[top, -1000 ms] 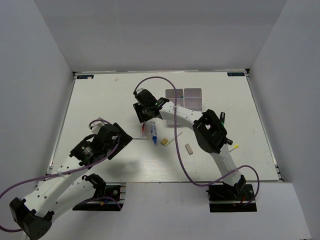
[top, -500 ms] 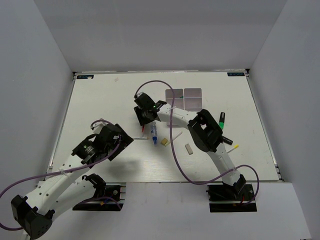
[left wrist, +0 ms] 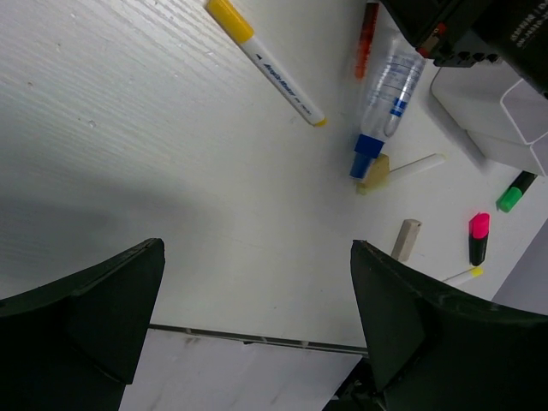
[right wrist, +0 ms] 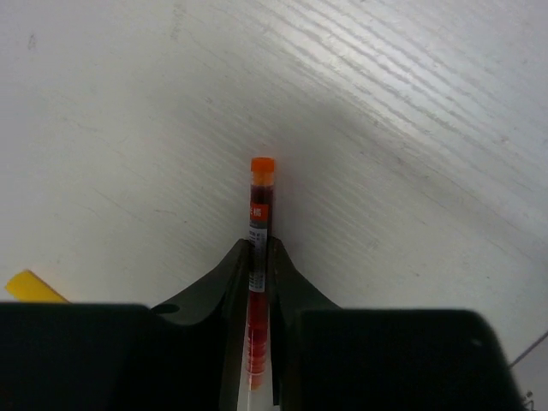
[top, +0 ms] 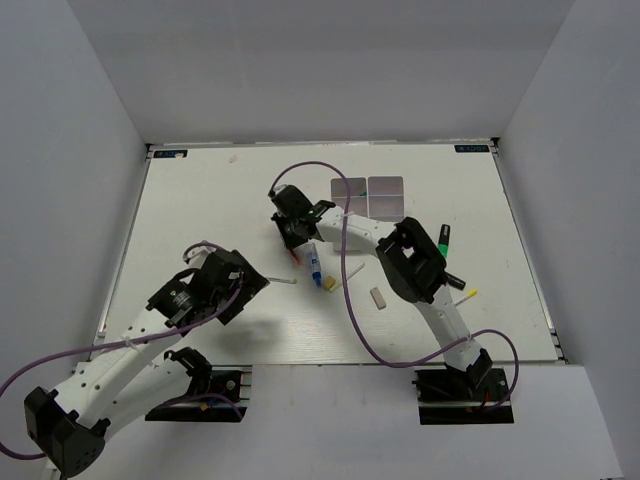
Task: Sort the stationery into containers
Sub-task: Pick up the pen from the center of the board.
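Lowered toward the table (top: pixel 200 200) since a second ago, with right fingers (top: pixel 295 248) pinched narrow on the red tube (right wrist: pixel 259 214), just beside the blue-white tube (left wrist: pixel 385 94). Held lengthwise straight out from that wrist, orange cap leading. Spread wide and holding nothing, left fingers (top: pixel 255 285), well short of the blue-white tube and the yellow-capped marker (left wrist: pixel 265 62).
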Robot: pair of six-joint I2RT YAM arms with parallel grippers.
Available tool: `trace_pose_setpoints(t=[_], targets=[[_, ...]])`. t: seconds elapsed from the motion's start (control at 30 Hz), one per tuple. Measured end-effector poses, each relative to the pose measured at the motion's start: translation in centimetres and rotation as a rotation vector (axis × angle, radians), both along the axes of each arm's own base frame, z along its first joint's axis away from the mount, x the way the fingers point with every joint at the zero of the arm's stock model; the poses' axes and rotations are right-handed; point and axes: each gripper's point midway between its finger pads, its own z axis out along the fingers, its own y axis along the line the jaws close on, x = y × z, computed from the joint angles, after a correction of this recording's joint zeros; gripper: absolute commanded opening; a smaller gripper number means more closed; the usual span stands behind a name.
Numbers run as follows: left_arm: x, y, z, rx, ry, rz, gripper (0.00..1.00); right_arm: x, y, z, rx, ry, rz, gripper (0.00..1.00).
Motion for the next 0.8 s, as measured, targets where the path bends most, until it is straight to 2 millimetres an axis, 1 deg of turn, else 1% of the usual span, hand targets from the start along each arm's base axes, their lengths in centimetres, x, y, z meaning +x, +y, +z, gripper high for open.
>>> trace_pose_setpoints(t=[0.1, 0.13, 0.17, 0.27, 0.33, 0.37, 0.4, 0.47, 0.53, 0.6, 0.7, 0.8], targets=[[-0.2, -0.2, -0.6, -0.013, 0.017, 0.006, 1.00, -0.7, 0.5, 0.1, 0.034, 0.039, 0.048, 0.06], [-0.2, -0.3, -0.8, -0.020, 0.020, 0.008, 1.00, -1.1, 0.8, 0.1, 0.050, 0.059, 0.069, 0.02], [-0.2, -0.4, -0.9, -0.028, 0.022, 0.012, 1.00, -1.5, 1.0, 0.2, 0.067, 0.084, 0.094, 0.00], [-0.2, -0.8, -1.4, -0.055, 0.031, 0.022, 1.00, -3.2, 1.7, 0.5, 0.121, 0.158, 0.178, 0.00], [-0.2, -1.1, -1.6, -0.076, 0.036, 0.026, 1.00, -4.0, 2.0, 1.3, 0.155, 0.190, 0.227, 0.00], [-0.1, -1.3, -1.8, -0.087, 0.038, 0.031, 1.00, -4.5, 2.2, 2.1, 0.179, 0.204, 0.256, 0.00], [-0.1, -1.4, -2.0, -0.098, 0.042, 0.033, 1.00, -4.8, 2.4, 3.1, 0.205, 0.209, 0.283, 0.00], [0.0, -1.8, -2.2, -0.120, 0.045, 0.038, 1.00, -5.2, 2.7, 6.1, 0.268, 0.195, 0.332, 0.00], [0.0, -2.1, -2.6, -0.133, 0.051, 0.044, 1.00, -4.9, 2.6, 9.5, 0.331, 0.161, 0.362, 0.00], [0.1, -2.4, -2.8, -0.149, 0.056, 0.045, 1.00, -4.1, 2.1, 13.5, 0.399, 0.101, 0.384, 0.00], [0.5, -2.9, -2.8, -0.172, 0.050, 0.047, 0.98, -2.4, 0.4, 19.1, 0.491, -0.013, 0.406, 0.00], [1.0, -3.3, -2.7, -0.189, 0.038, 0.049, 0.98, -1.0, -1.9, 22.6, 0.550, -0.108, 0.420, 0.00]])
